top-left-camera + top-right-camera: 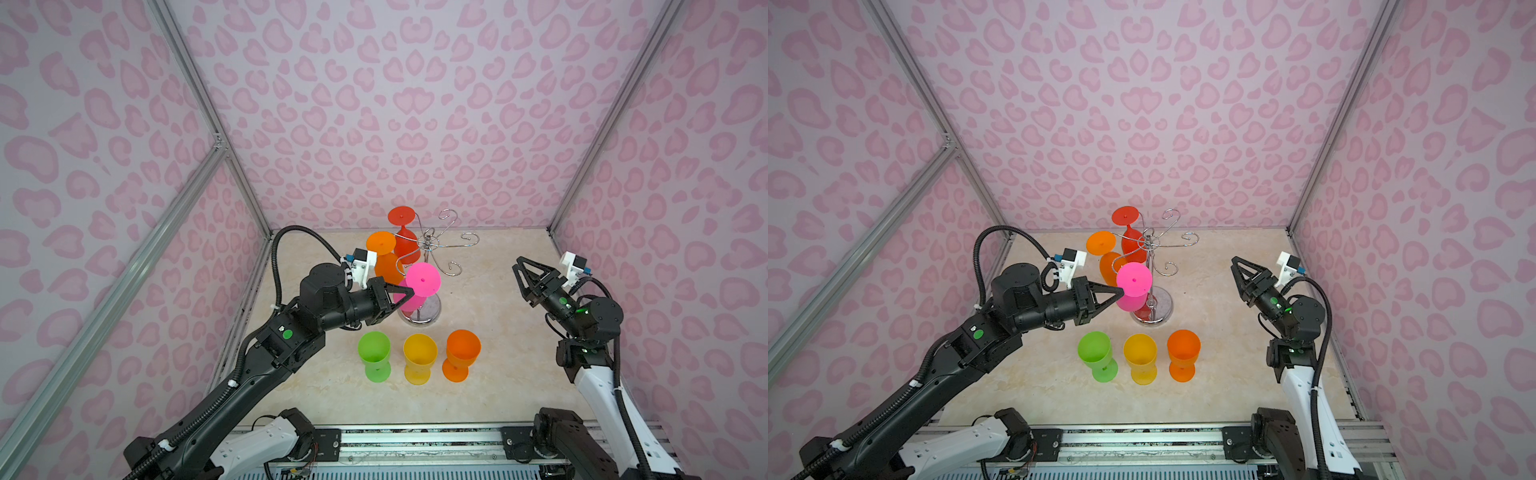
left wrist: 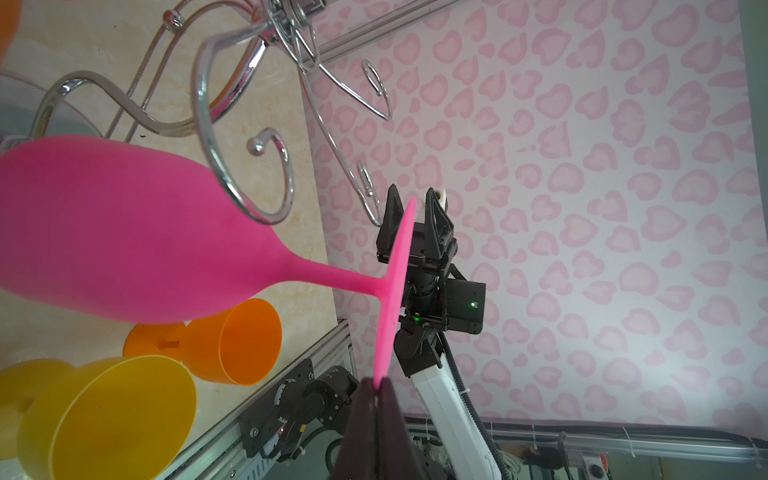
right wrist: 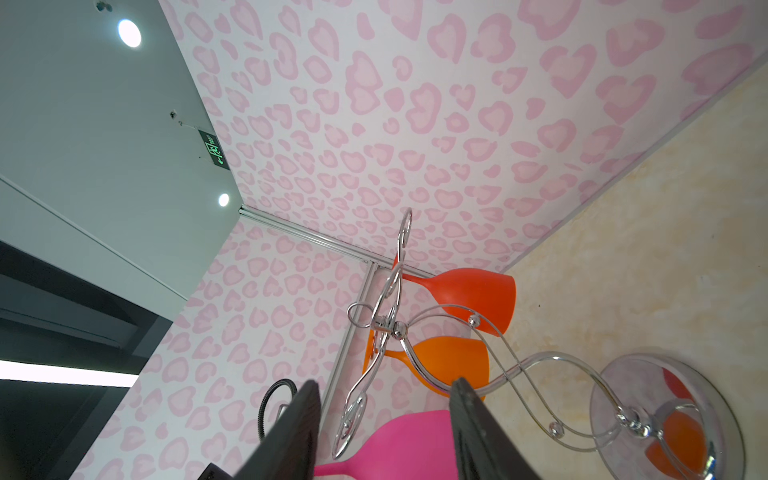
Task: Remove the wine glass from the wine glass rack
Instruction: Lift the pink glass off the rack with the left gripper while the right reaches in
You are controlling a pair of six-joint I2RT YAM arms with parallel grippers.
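**Left gripper (image 1: 405,296) pinches pink wine glass (image 1: 423,279)**

Clamped tight on the foot's rim, it holds the glass upside down just beside the wine glass rack (image 1: 430,242). A red glass (image 1: 405,245) and an orange glass (image 1: 386,266) hang inverted on the rack. The right gripper (image 3: 384,386) is partly open and holds nothing. A green cup (image 1: 374,349), a yellow cup (image 1: 419,353) and an orange cup (image 1: 462,349) stand upright nearby.

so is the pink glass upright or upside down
Upside down: the pink glass has its flat foot on top and its bowl hanging below, with the left gripper shut on the foot's rim.
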